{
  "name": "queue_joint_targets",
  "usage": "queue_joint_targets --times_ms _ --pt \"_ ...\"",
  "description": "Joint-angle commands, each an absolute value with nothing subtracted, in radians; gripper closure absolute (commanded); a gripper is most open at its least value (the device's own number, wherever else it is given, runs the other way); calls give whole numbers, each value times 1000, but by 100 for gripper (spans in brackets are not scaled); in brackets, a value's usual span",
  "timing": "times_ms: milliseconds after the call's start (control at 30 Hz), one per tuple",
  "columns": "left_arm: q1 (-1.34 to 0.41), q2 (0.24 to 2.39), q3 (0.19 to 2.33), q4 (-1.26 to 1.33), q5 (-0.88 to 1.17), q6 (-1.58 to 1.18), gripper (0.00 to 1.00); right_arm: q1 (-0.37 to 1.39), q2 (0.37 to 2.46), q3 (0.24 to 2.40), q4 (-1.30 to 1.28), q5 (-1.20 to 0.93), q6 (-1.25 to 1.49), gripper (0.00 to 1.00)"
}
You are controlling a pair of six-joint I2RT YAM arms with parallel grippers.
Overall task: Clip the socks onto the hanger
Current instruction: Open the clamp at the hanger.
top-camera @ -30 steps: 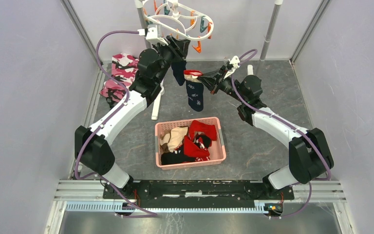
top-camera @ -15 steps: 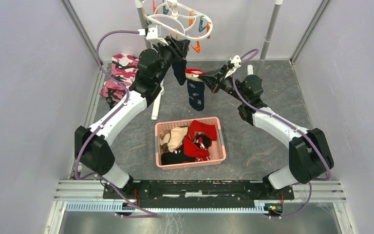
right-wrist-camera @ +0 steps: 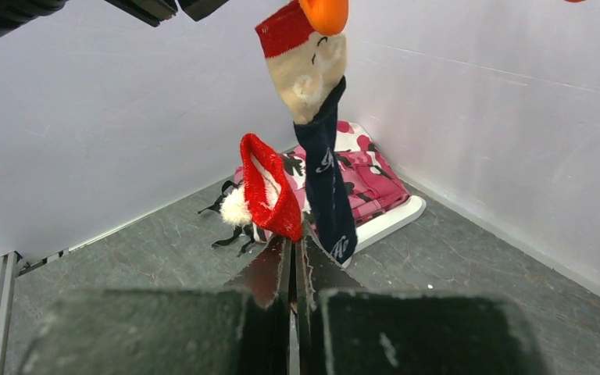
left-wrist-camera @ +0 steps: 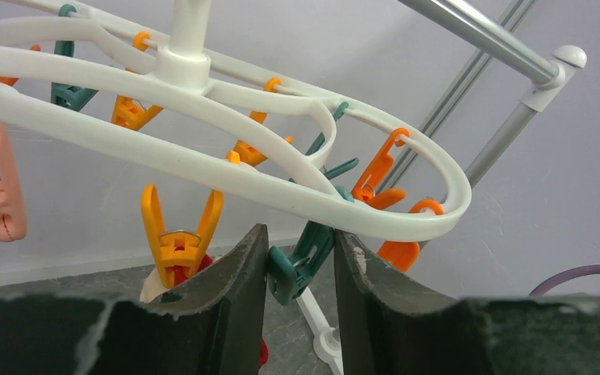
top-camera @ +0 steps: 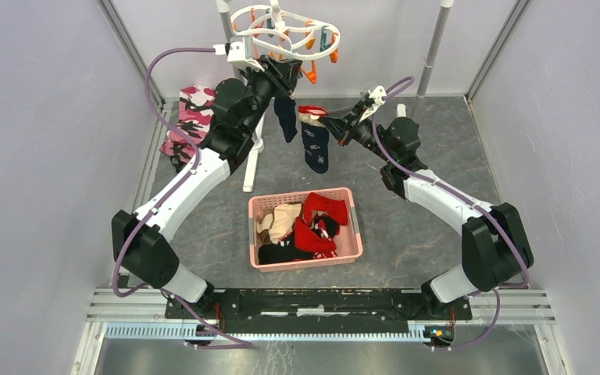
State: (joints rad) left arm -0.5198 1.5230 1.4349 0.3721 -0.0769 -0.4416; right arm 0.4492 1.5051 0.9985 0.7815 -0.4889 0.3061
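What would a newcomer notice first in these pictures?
At the back, a white hanger with orange and teal clips hangs high; the left hand reaches up to it, a teal clip between its fingers. The right hand pinches a navy sock with a red cuff in the air. A pink basket of socks sits mid-table.

The table is topped with a dark grey, stone-patterned mat (top-camera: 422,234). Near its middle sits a pink plastic basket (top-camera: 252,230) of socks (top-camera: 312,226). At the far left corner lies a folded pink camouflage cloth (top-camera: 191,117) – pushed close to the side wall. A white rack foot (top-camera: 250,170) rests just beside the cloth, close to the basket.
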Motion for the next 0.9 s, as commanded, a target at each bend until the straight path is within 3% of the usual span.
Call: queue_joint_targets --times_ms 0,167,867 --pt "-525 1501 1444 396 -91 -466 65 445 1511 1050 789 -465 296 100" --pt "-525 1499 1444 394 -83 -466 90 444 1527 1076 791 -465 301 100" --pt "-523 1486 1435 391 -92 -472 89 455 1612 1168 834 -300 369 100"
